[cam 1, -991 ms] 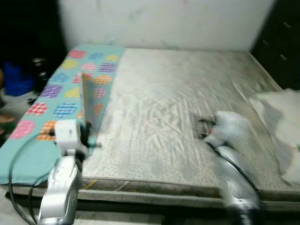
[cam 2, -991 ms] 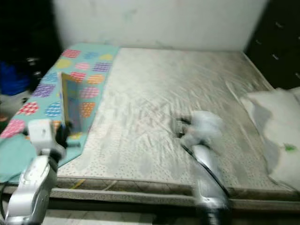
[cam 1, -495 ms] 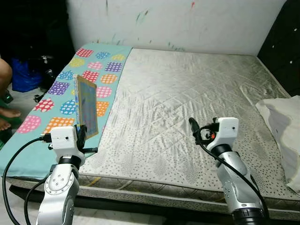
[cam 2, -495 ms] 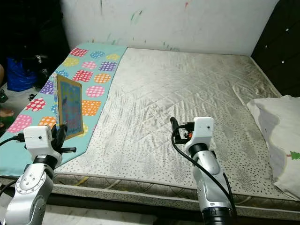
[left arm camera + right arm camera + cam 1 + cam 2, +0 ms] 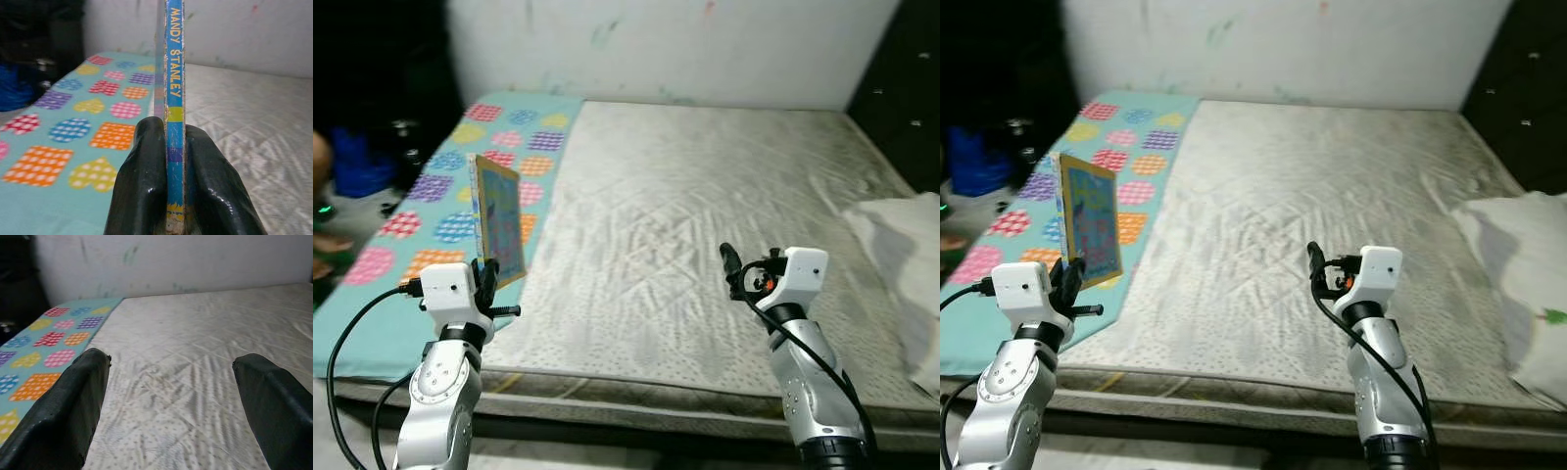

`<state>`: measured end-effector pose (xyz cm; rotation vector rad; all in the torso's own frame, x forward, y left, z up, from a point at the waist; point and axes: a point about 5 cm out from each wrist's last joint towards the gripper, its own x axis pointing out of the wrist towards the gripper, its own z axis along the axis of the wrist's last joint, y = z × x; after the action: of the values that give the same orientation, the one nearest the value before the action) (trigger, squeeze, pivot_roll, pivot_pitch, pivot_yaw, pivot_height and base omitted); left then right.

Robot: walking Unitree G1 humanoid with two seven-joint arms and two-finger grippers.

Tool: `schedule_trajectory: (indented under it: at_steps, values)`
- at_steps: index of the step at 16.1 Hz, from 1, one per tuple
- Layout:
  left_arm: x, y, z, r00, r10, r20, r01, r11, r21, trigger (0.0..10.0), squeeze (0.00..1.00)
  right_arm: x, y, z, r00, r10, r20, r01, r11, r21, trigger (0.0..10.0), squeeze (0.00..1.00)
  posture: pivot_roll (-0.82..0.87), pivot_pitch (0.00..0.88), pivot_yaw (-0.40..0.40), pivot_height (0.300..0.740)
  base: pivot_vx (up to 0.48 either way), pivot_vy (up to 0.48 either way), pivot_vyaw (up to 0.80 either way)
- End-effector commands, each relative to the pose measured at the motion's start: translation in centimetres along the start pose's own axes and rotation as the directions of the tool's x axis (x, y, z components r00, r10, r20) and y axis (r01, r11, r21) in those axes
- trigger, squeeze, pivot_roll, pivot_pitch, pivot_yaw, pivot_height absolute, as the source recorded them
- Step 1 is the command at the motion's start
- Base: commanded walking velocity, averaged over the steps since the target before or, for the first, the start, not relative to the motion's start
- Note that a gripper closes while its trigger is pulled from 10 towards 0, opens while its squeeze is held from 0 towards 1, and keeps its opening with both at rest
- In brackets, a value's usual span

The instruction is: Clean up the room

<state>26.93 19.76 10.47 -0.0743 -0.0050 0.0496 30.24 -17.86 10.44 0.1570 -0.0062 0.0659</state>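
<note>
Left pincer [image 5: 487,284] clamped on lower edge of book [image 5: 498,231], held upright above patterned mat [image 5: 406,225] at bed's [image 5: 705,215] left side, probably for carrying away. Right pincer [image 5: 171,396] wide open, empty, over mattress.

Mat [image 5: 460,186] on mattress [image 5: 705,225] left side, pillow [image 5: 901,255] right (wall [image 5: 656,49] behind)

I'm looking at a bedroom in somebody's home, pretty lived-in. A big bare mattress [image 5: 705,225] takes up most of what I see, with a teal mat [image 5: 431,225] covered in colourful hearts and dots along its left side, and a white pillow [image 5: 1523,274] at the right edge. The wall [image 5: 656,49] behind has crayon-like scribbles, and a dark headboard stands on the right.
</note>
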Motion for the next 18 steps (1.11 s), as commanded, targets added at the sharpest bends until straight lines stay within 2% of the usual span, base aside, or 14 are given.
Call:
schedule_trajectory:
  at_steps: [1, 3, 6, 9, 15, 18]
  values:
    - [0.4, -0.2, 0.9, 0.999, -0.007, 0.047, 0.008, 1.0, -0.017, 10.0, 0.0, -0.1, -0.2, -0.2, 1.0, -0.009, -0.012, 0.009, 1.0, 0.004, 10.0, 0.0, 0.0, 0.0, -0.008, 0.74, 0.0, 0.0, -0.8]
    - [0.3, -0.8, 1.1, 0.998, -0.048, 0.051, 0.049, 0.999, -0.024, 10.0, 0.0, 0.2, 0.0, 0.4, 1.0, 0.008, 0.009, -0.008, 1.0, -0.002, 10.0, 0.0, 0.0, 0.0, -0.013, 0.74, 0.0, 0.0, -0.58]
    - [0.7, -1.1, 1.4, 0.995, -0.082, 0.058, 0.084, 0.996, -0.033, 10.0, 0.0, 0.5, 0.2, 0.5, 1.0, 0.006, 0.016, -0.006, 1.0, -0.004, 10.0, 0.0, 0.0, 0.0, -0.01, 0.74, 0.0, 0.0, 0.0]
    - [0.8, -1.1, 1.5, 0.995, -0.078, 0.062, 0.081, 0.995, -0.059, 10.0, 0.0, 0.2, 0.3, 0.2, 1.0, 0.007, 0.006, -0.007, 1.0, 0.002, 10.0, 0.0, 0.0, 0.0, -0.01, 0.74, 0.0, 0.0, 0.0]
    - [0.5, -2.3, 1.4, 0.992, -0.112, 0.059, 0.116, 0.991, -0.065, 10.0, 0.0, 0.3, 0.2, 0.3, 1.0, 0.008, 0.006, -0.008, 1.0, -0.014, 10.0, 0.0, 0.0, 0.0, -0.013, 0.74, 0.0, 0.0, 0.0]
    - [0.6, -2.6, 1.7, 0.99, -0.121, 0.069, 0.126, 0.989, -0.073, 10.0, 0.0, 0.3, 0.0, 0.4, 1.0, 0.005, 0.009, -0.005, 1.0, -0.019, 10.0, 0.0, 0.0, 0.0, -0.012, 0.74, 0.0, -0.267, 0.0]
